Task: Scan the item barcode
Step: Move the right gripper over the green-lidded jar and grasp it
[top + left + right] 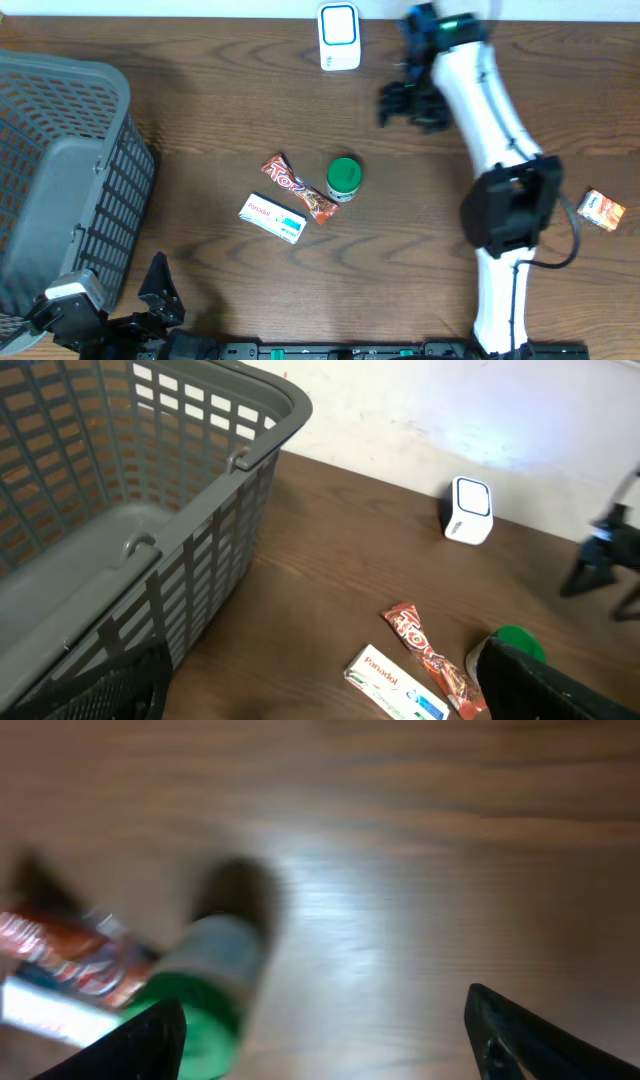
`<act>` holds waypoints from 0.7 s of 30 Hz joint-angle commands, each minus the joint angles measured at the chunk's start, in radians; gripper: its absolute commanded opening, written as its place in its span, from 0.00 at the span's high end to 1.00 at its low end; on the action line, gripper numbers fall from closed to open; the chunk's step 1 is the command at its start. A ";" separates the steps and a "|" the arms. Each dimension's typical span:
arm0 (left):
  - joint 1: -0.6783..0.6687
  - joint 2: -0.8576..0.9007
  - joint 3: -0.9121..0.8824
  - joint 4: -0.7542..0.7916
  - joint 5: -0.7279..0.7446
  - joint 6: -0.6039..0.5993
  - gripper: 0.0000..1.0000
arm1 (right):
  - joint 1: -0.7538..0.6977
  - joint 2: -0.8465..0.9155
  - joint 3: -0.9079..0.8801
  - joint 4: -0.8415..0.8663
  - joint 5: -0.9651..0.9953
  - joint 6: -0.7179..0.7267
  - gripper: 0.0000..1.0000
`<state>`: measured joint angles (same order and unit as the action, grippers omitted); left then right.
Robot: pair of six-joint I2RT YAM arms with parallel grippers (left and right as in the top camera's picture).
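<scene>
I have the right gripper (405, 106) empty, jaws spread, beside the white scanner (338, 37), ready, I judge, to fetch the green-capped bottle (344, 178); the left gripper (160, 298) sits agape.

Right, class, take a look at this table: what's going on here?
Two robot arms are set up to scan an item's barcode, but nothing is held yet. The right gripper is open above the table, right of the white scanner. The left gripper is open too, beside the grey basket. A chocolate bar, a green-capped bottle and a Panadol box lie mid-table; an orange packet sits far right.
</scene>
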<state>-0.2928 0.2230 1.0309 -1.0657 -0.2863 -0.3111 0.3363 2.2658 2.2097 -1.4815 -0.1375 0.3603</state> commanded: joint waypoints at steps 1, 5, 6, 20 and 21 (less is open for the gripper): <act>0.000 0.000 -0.001 0.004 0.005 -0.001 0.03 | 0.068 -0.051 0.016 0.004 -0.026 0.080 0.15; 0.000 0.000 -0.001 0.004 0.005 -0.001 0.03 | 0.139 -0.051 0.016 0.005 -0.025 0.320 0.03; 0.000 0.000 -0.001 0.004 0.005 -0.001 0.03 | 0.148 -0.051 0.016 0.005 -0.015 0.381 0.03; 0.000 0.000 -0.001 0.004 0.005 -0.001 0.03 | 0.269 -0.051 -0.060 -0.031 0.123 1.311 0.01; 0.000 0.000 -0.001 0.004 0.005 -0.001 0.03 | 0.278 -0.051 -0.079 -0.021 0.134 1.329 0.01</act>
<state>-0.2928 0.2230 1.0309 -1.0660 -0.2863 -0.3111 0.5793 2.2463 2.1754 -1.5131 -0.0780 1.4731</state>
